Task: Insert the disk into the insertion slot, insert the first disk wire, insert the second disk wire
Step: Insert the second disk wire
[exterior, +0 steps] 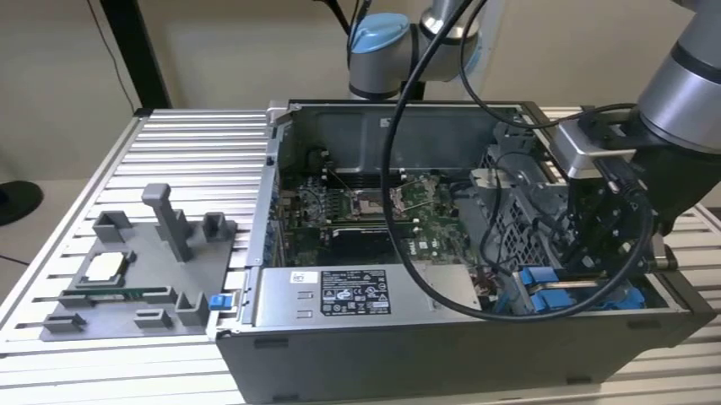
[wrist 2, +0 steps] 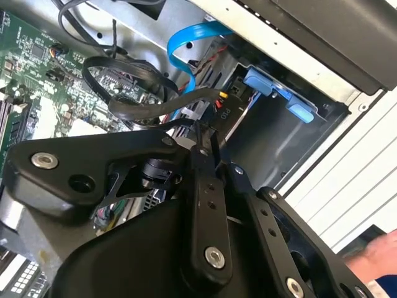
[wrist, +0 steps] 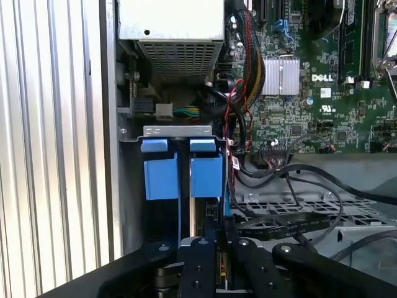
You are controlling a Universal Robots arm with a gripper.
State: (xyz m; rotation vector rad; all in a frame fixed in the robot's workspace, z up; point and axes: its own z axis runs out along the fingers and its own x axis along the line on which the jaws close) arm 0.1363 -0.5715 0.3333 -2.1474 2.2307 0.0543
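Claw [wrist: 218,245] sat low in the drive bay of your case [exterior: 451,354], at the exterior view's 4 o'clock corner; its fingers [wrist 2: 205,155] looked pressed together on a black wire [wrist 2: 155,105], though you couldn't be certain. Blue tabs [wrist: 183,167] of the disk caddy stood in the slot just beyond the fingertips. Motherboard [exterior: 360,211] lay at the case's centre, grey supply box [exterior: 338,295] along its 6 o'clock wall. Grey fixture [exterior: 135,270] rested on the table [exterior: 181,143] at the exterior view's 9 o'clock.

Even, soft indoor light fills all views; the open grey computer case [exterior: 451,337] holds shadowed depths, its green motherboard [wrist: 322,93] stays sharp, while the black hand [wrist 2: 205,186] looms fairly sharp up close
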